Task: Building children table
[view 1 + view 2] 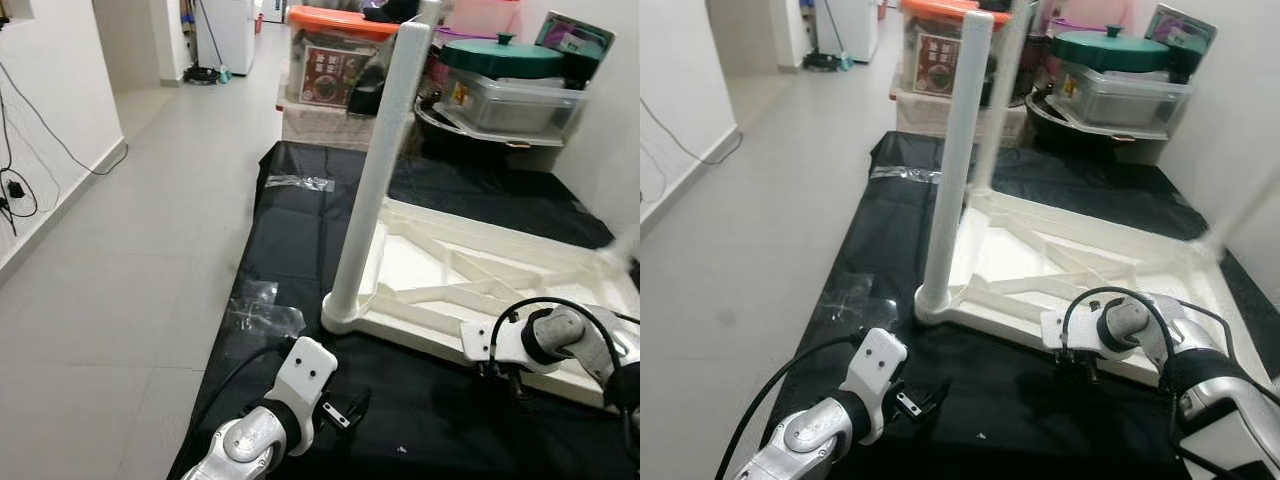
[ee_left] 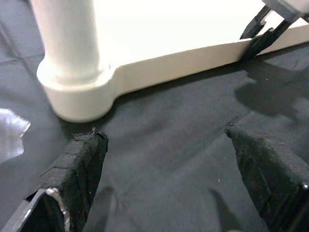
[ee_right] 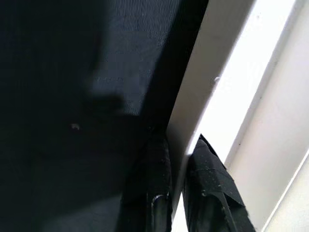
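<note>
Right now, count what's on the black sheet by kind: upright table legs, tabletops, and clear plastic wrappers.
Upright white table legs: 3, the last one blurred
White tabletop: 1
Clear plastic wrappers: 2
Total: 6

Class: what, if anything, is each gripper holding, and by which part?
Right gripper pinches the tabletop by its near rim. Left gripper is open, holding nothing.
</note>
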Controlling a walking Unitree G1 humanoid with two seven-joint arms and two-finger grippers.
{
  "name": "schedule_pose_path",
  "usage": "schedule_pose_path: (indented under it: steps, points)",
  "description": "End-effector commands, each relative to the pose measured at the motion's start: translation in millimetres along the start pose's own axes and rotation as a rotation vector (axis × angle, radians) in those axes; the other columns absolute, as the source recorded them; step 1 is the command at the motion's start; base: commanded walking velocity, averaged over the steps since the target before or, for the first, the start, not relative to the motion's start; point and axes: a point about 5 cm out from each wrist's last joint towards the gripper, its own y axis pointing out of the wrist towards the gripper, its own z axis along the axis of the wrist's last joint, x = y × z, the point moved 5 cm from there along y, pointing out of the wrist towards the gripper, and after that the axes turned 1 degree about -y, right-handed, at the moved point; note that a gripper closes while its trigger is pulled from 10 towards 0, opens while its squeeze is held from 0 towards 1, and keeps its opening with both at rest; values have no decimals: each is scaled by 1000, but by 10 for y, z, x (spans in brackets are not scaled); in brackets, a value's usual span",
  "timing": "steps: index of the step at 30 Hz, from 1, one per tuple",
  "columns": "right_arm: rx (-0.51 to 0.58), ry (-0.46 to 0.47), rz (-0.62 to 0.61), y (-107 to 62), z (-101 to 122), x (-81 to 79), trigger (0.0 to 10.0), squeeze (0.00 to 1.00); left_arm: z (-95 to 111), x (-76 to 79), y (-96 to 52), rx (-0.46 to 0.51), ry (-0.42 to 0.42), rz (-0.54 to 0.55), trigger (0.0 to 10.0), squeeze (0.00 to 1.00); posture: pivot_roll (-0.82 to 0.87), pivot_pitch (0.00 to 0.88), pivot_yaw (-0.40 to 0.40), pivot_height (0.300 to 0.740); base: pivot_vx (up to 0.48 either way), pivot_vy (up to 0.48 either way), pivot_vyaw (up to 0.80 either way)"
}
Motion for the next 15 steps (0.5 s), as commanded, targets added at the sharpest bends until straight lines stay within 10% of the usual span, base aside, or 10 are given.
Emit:
schedule_pose_path:
  steps: [1, 15]
  points:
    - [-18, -186, -7, 39, 74, 7, 0, 0, -12, 17, 23, -5, -4, -5, 10000, 0, 113, 0, -123, 740, 0, 0, 0]
    - [-284, -470, 70, -182, -356, 65, 0, 0, -8, 1, 25, -6, 3, -3, 10000, 0, 115, 0, -119, 740, 0, 0, 0]
